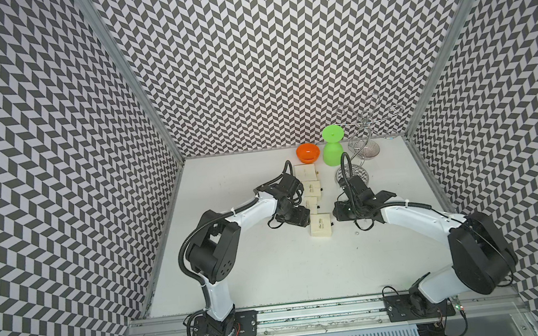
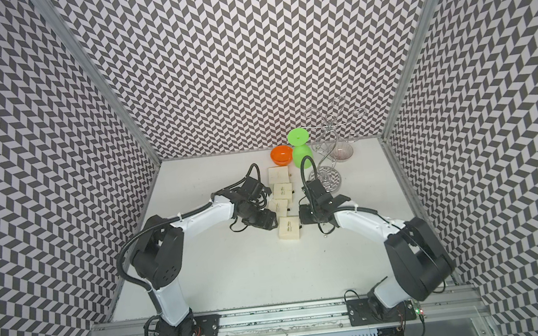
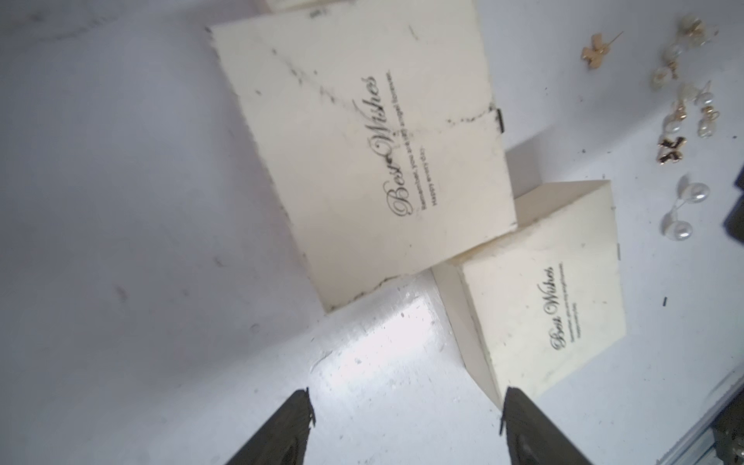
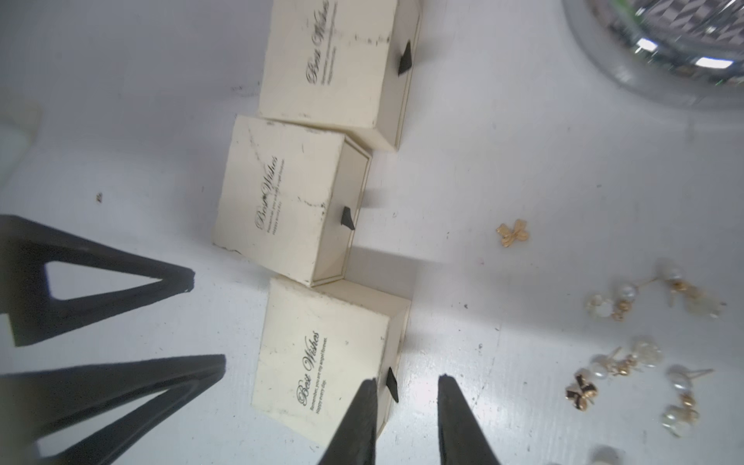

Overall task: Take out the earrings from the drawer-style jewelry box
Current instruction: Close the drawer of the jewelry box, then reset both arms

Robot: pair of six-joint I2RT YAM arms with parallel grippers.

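Note:
Several cream drawer-style jewelry boxes lie in a row in both top views; the nearest box (image 1: pixel 320 225) (image 2: pixel 289 228) sits between my two grippers. In the right wrist view this box (image 4: pixel 326 354) shows a black pull tab (image 4: pixel 392 384) on its drawer front. My right gripper (image 4: pixel 407 380) is open, and the tab lies in the gap without touching either finger. The left gripper (image 3: pixel 406 402) is open over bare table beside the box corner (image 3: pixel 539 314). Its fingers (image 4: pixel 189 282) hold nothing. The earrings (image 4: pixel 644 354) (image 3: pixel 684 104), pearl and gold pieces, lie loose on the table to the right of the boxes.
An orange bowl (image 1: pixel 307 153), a green vase (image 1: pixel 333 146) and a tall silver wire stand (image 1: pixel 364 131) stand at the back. The stand's round shiny base (image 4: pixel 664 48) is close to the far boxes. The middle box (image 4: pixel 282 197) has its drawer shut.

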